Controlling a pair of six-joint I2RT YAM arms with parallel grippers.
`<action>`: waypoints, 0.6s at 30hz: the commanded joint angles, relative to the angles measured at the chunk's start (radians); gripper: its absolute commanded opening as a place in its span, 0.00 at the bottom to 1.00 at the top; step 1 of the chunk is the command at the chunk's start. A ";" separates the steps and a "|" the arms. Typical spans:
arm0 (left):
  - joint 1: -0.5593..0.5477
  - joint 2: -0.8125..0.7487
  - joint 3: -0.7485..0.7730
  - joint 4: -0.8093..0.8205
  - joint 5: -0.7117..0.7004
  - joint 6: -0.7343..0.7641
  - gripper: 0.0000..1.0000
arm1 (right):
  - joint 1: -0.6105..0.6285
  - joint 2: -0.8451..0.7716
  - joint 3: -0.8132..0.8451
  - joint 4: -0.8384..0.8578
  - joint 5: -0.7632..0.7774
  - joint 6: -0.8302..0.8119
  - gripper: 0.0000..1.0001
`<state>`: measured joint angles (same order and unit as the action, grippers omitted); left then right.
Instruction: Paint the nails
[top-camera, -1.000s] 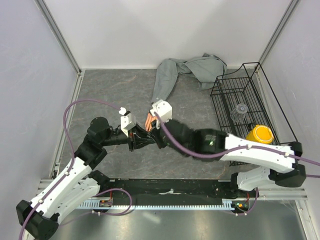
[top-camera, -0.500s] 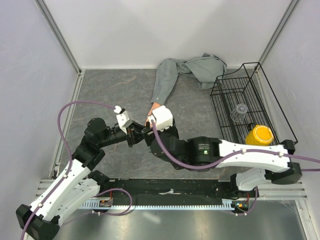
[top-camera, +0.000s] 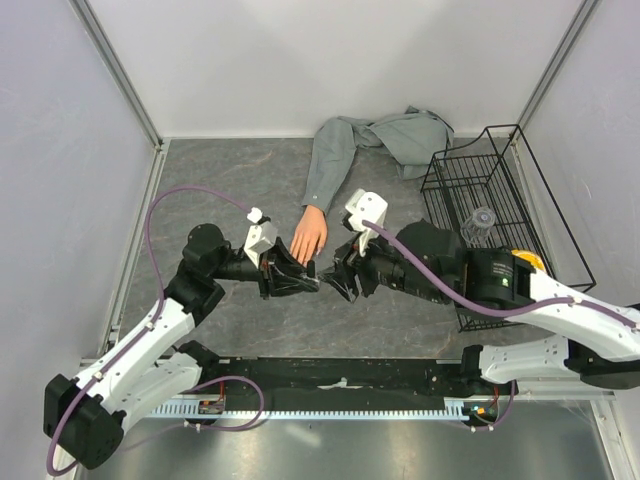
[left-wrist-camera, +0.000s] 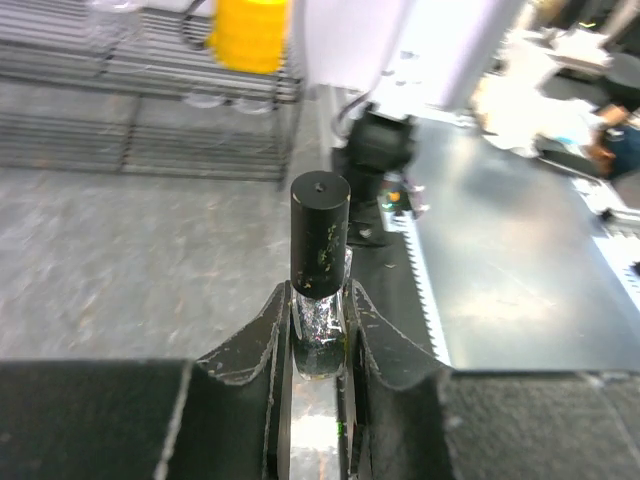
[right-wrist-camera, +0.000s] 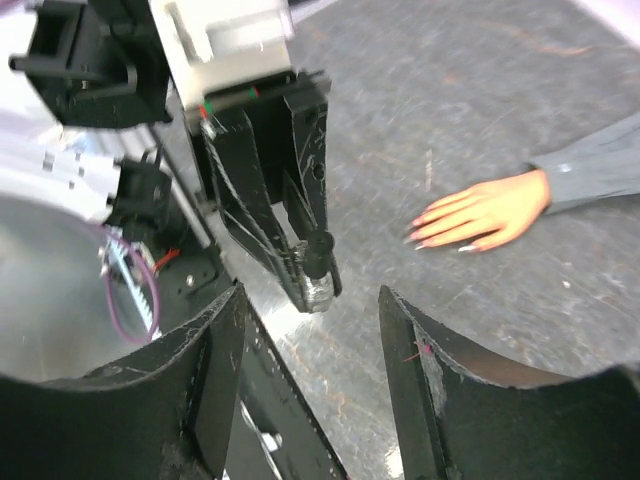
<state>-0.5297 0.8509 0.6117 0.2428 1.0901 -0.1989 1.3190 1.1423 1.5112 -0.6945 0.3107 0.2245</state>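
1. Gripping a small bottle (left-wrist-camera: 320, 240) by its glass body, the left gripper (left-wrist-camera: 318, 312) is clenched on it. The black cap sticks out past the fingertips.
2. The right gripper (top-camera: 338, 283) is partly open and holds nothing. Its fingers face the bottle's cap from the right, close by but apart from it in the right wrist view.
3. Both grippers meet around the middle of the tabletop, a little toward the near edge.
4. The mannequin hand (top-camera: 308, 236) lies flat, palm down, just beyond the grippers, with its fingers pointing at the near edge.
5. The nails (right-wrist-camera: 417, 236) sit at those fingertips, near the left gripper and touching neither gripper.
6. A grey sleeve (top-camera: 330, 165) runs from the wrist to the far edge, where more grey cloth lies bunched.
7. A wire basket (top-camera: 470, 185) stands along the right edge, with a clear glass item (top-camera: 482, 222) inside and a yellow object (top-camera: 527, 262) at its near end.
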 joint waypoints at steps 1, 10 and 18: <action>-0.006 0.000 -0.009 0.171 0.157 -0.122 0.02 | -0.066 0.023 -0.034 0.045 -0.268 -0.071 0.63; -0.018 0.010 -0.009 0.179 0.174 -0.131 0.02 | -0.104 0.088 -0.019 0.090 -0.366 -0.100 0.59; -0.018 -0.001 -0.010 0.181 0.169 -0.128 0.02 | -0.122 0.140 0.003 0.092 -0.400 -0.123 0.37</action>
<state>-0.5457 0.8593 0.6006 0.3767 1.2377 -0.2993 1.2057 1.2682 1.4776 -0.6426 -0.0521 0.1272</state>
